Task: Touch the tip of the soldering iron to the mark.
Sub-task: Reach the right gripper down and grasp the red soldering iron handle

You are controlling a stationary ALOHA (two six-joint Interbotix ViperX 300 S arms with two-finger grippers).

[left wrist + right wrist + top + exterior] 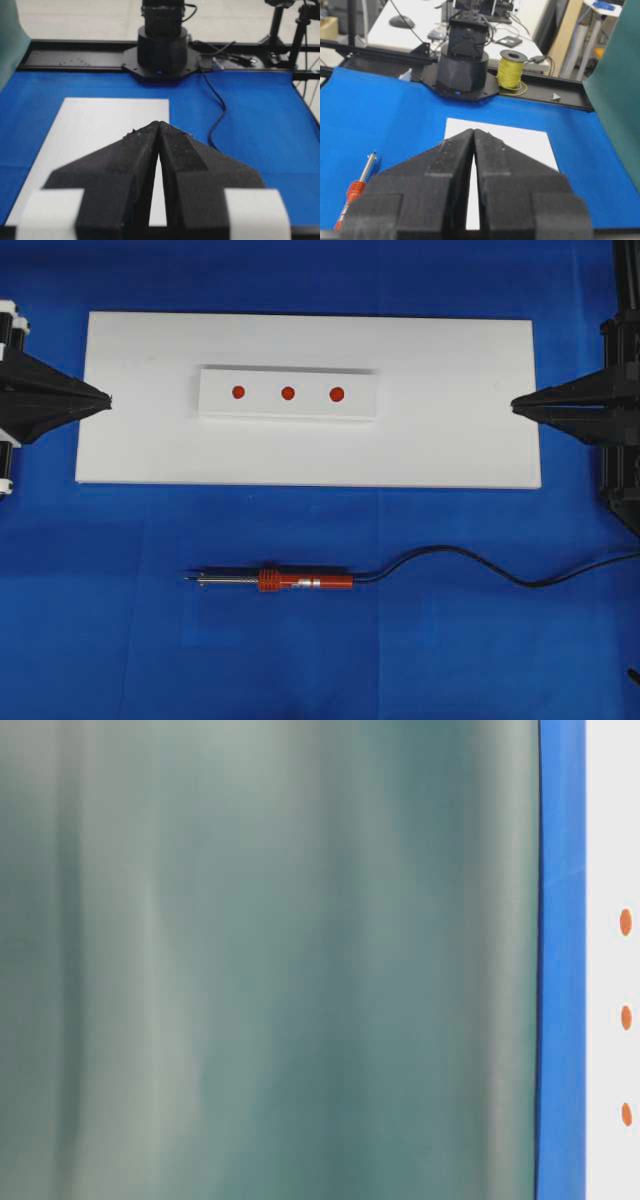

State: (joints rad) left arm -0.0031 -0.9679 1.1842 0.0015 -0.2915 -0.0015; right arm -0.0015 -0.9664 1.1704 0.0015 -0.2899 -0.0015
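Blue desk (320, 660), white board (130, 440) laid flat across upper middle.

Left hand (108, 398) at board's left end, pads pressed together to a point, holding nothing. Same seen from left wrist view: left hand (158, 125) with fingers (135, 150) meeting at tip, board beyond, opposite arm base (161, 47) at far edge.

Right hand (514, 404) at board's right end, likewise pinched closed, bare. Right wrist view: right hand (473, 132) with tips touching over board, yellow wire spool (512, 67) on rail beyond.

Raised white strip (215, 400) on board between hands, three red dots in a row. Mark (288, 393) the middle dot, well apart from both hands.

Iron (275, 581) flat on desk below board, tip pointing left, black cord (470, 562) trailing off right. Not touching board or either hand.

Table-level view mostly blurred green; dots visible at right edge.
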